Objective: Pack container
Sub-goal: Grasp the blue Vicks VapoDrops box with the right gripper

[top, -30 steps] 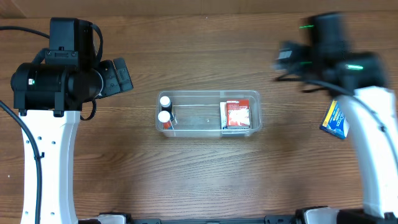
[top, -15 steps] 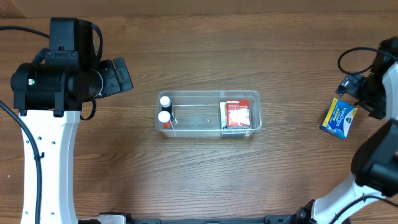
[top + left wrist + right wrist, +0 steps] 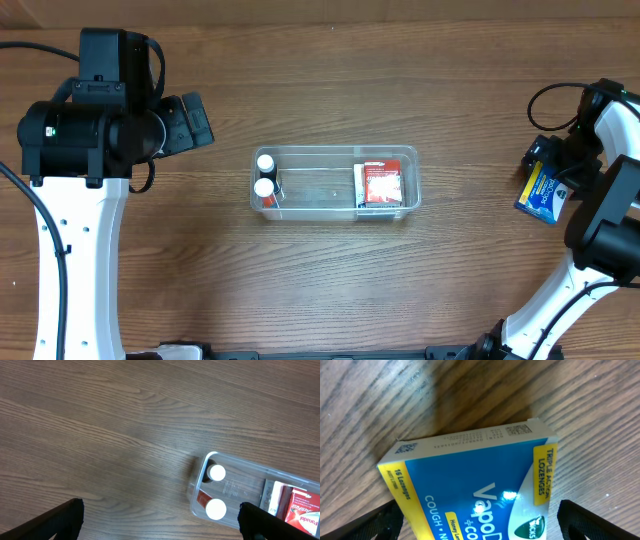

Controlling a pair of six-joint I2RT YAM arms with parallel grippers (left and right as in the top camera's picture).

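Note:
The clear plastic container sits mid-table and holds two white-capped bottles at its left end and a red-and-white box at its right end. It also shows in the left wrist view. A blue and yellow lozenge box lies flat on the table at the far right. My right gripper hovers just over it, open, and the box lies between the two fingers. My left gripper is open and empty, raised left of the container.
Brown wood-grain table. The right arm's black cable loops above the blue box near the table's right edge.
My right arm has swung from the upper right out to the far right edge and come down over the blue box. The left arm and the container have not moved.

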